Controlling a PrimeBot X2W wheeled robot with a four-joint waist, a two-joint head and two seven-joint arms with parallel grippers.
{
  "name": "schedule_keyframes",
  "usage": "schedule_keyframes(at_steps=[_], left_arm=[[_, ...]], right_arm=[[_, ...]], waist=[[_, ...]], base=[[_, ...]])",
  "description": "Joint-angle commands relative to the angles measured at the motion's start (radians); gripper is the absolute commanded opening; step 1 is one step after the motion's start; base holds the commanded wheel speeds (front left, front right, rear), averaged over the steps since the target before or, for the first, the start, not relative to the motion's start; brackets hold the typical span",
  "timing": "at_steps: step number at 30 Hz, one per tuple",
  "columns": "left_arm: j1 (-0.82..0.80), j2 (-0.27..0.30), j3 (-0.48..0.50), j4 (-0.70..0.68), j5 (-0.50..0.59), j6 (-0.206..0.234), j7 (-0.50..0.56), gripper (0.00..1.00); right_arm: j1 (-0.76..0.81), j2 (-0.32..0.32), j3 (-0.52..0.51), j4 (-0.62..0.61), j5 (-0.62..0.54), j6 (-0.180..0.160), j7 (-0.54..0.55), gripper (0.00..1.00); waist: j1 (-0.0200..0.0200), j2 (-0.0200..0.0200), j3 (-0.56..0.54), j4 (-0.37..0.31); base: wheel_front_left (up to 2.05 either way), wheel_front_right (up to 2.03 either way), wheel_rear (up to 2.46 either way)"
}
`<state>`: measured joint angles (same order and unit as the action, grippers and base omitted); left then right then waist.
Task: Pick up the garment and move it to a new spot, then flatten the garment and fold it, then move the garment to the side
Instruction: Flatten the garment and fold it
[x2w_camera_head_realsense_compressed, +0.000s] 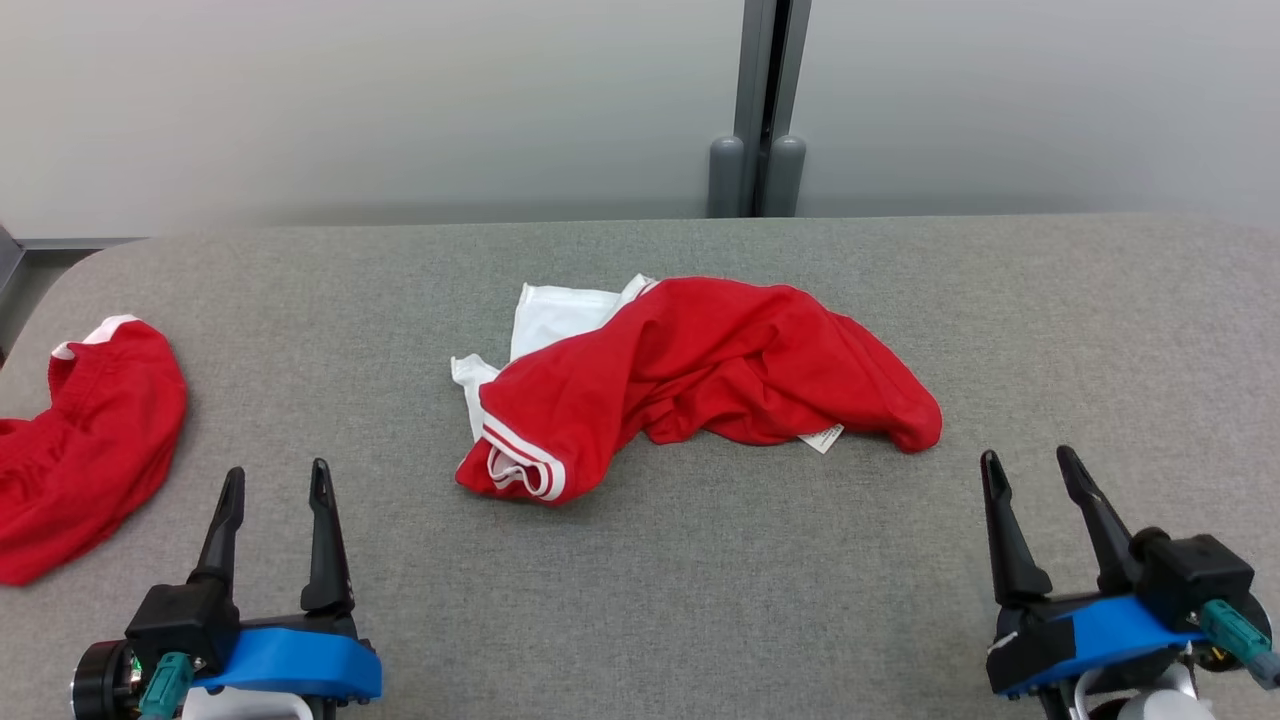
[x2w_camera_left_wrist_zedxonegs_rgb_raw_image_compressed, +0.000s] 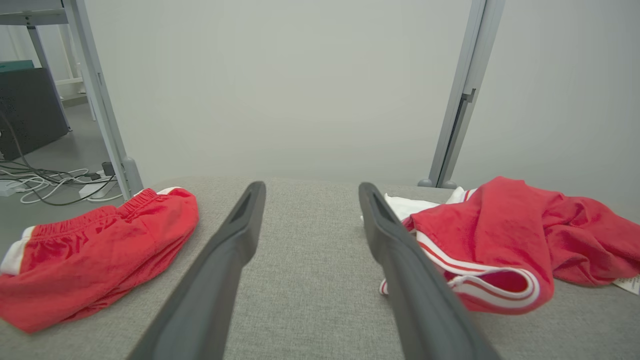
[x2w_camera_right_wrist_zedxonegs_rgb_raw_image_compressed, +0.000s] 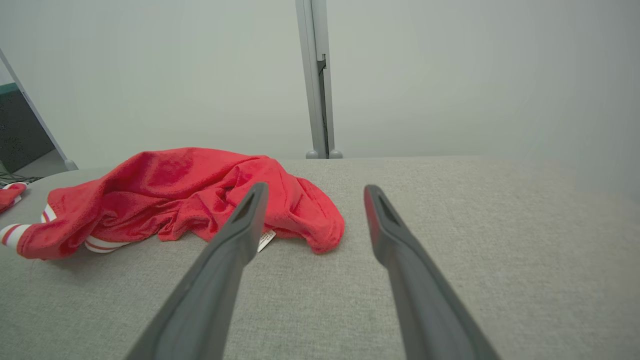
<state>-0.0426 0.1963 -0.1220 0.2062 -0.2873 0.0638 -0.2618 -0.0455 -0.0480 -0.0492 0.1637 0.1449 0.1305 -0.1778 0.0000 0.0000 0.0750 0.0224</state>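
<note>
The garment (x2w_camera_head_realsense_compressed: 700, 370), red with a white panel and white-striped trim, lay crumpled near the middle of the grey tabletop (x2w_camera_head_realsense_compressed: 700, 580). Its white part bunched toward 11 o'clock, and a striped hem opening sagged toward 7 o'clock. A small white label (x2w_camera_head_realsense_compressed: 823, 438) poked out from under its near edge, toward 5 o'clock.

The left end effector (x2w_camera_head_realsense_compressed: 277, 470) sat at about 7 o'clock from the garment, well apart from it. Its two dark fingers were spread open above bare tabletop and pointed toward 12 o'clock. The right end effector (x2w_camera_head_realsense_compressed: 1028, 453) sat at about 4 o'clock from the garment, near its right end but not touching it. It was likewise open and gripped nothing.

A second red garment (x2w_camera_head_realsense_compressed: 90, 440) with a white waistband edge lay at the tabletop's 9 o'clock side, beside the left end effector and apart from it. Behind the tabletop, at 12 o'clock, a grey post (x2w_camera_head_realsense_compressed: 758, 110) stood against the pale wall.
</note>
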Motion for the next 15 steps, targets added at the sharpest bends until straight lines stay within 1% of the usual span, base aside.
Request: schedule_keyframes(at_steps=[1,9,15], left_arm=[[-0.01,-0.001,0.004,-0.003,0.007,-0.002,-0.005,1.0],[-0.046,-0.017,0.001,-0.007,0.016,-0.012,-0.005,1.0],[-0.087,-0.032,-0.001,-0.001,0.024,-0.023,-0.005,1.0]], right_arm=[[-0.03,-0.004,0.005,-0.004,-0.014,0.0,-0.002,1.0],[-0.22,-0.004,0.025,0.002,-0.096,0.0,0.035,1.0],[-0.364,-0.027,-0.013,0.079,-0.149,0.0,0.074,1.0]], waist=[[0.0,0.0,0.004,0.001],[0.0,0.0,0.047,0.018],[0.0,0.0,0.092,0.051]], base=[[0.0,0.0,0.0],[0.0,0.0,0.0],[0.0,0.0,0.0]])
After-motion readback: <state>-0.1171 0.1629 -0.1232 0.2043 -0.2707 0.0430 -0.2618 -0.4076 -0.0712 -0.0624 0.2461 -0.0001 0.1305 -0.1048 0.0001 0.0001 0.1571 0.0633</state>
